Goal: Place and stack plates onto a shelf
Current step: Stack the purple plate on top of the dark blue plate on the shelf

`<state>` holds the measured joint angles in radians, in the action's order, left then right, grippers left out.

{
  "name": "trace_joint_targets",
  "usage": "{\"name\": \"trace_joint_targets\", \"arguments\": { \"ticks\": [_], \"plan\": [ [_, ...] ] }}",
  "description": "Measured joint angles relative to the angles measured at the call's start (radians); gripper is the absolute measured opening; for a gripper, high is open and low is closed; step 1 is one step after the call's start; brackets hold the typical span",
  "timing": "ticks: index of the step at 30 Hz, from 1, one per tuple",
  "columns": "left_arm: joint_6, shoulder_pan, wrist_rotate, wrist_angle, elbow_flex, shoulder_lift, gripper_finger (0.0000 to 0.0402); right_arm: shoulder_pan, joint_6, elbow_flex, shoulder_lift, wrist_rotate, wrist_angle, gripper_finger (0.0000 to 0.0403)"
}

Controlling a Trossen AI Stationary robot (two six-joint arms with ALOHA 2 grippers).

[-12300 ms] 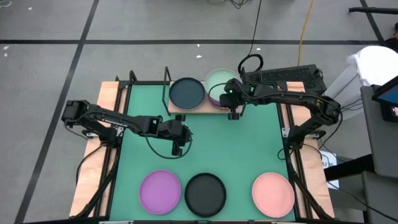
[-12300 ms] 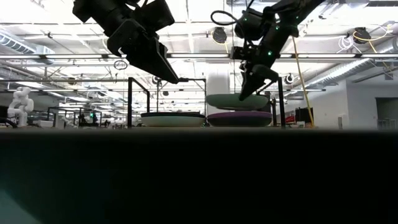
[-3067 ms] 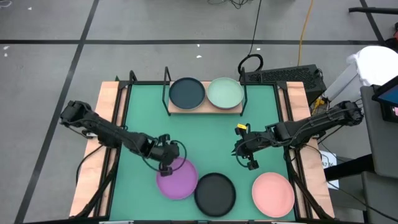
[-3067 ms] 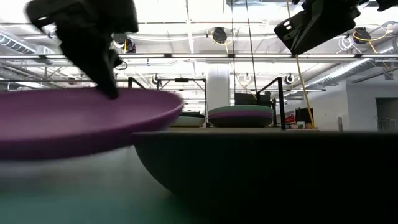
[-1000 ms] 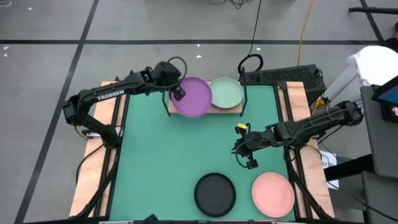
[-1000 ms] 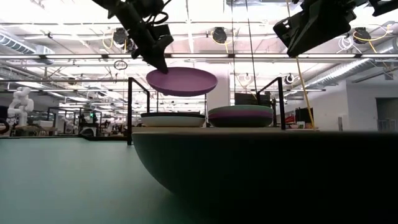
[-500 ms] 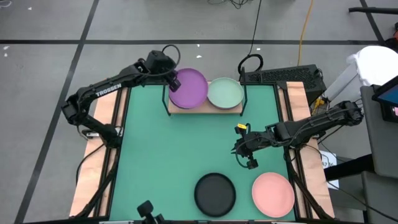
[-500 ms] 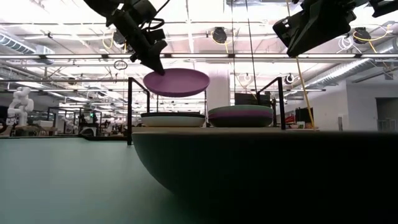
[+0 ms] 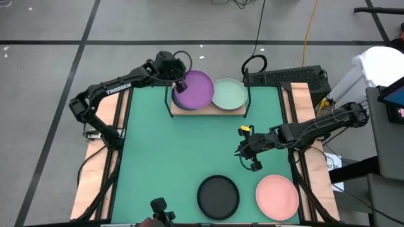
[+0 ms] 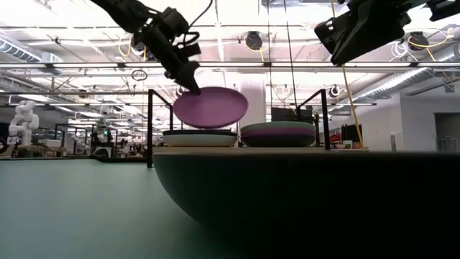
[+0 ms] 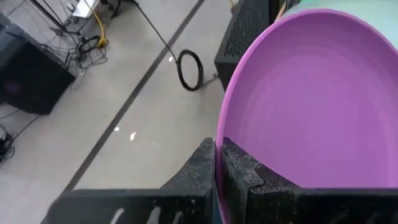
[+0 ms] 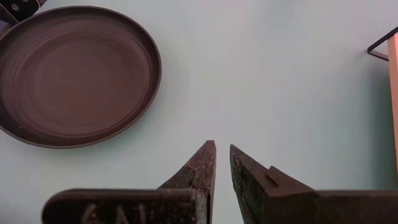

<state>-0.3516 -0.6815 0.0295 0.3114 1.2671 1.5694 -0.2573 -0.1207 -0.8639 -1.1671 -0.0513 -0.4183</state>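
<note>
My left gripper is shut on a purple plate, held tilted over the left half of the shelf. Just below it in the low view, a dark plate over a white one rests on the shelf board. On the shelf's right half a pale mint plate lies on a purple one. A black plate and a salmon pink plate lie flat near the front edge. My right gripper hovers over the mat right of centre, open by only a narrow gap, with nothing in it. My left gripper pinches the purple plate's rim at its far left side, one finger on the inner face and one on the outer. The fingers slant down from the table's far left. The plate hangs tilted, held rim high, low edge just above the stack; whether they touch, I cannot tell.
Black wire posts stand at the shelf's corners, and a keyboard lies behind its right end. Wooden strips run along both table sides. A small dark object shows at the front edge. Bare green mat fills the middle.
My left gripper has carried the purple plate up and well toward the far edge, over the shelf's left half. The plate has tipped from nearly level to tilted, its free edge dropping toward the dark plate.
</note>
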Motion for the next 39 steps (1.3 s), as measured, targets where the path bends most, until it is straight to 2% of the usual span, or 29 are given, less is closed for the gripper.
{"name": "trace_joint_targets", "arguments": {
  "ticks": [9, 14, 39],
  "plan": [
    [0.037, -0.036, 0.001, 0.003, 0.000, 0.010, 0.0021, 0.000, -0.015, 0.000, 0.000, 0.000, -0.005, 0.0031],
    [0.049, -0.054, 0.002, 0.064, 0.000, 0.011, 0.0023, 0.000, -0.015, 0.000, 0.000, 0.000, -0.005, 0.0031],
    [0.073, -0.057, 0.025, 0.114, 0.000, 0.011, 0.0030, 0.000, -0.004, 0.000, 0.000, 0.000, -0.005, 0.0031]
  ]
}}
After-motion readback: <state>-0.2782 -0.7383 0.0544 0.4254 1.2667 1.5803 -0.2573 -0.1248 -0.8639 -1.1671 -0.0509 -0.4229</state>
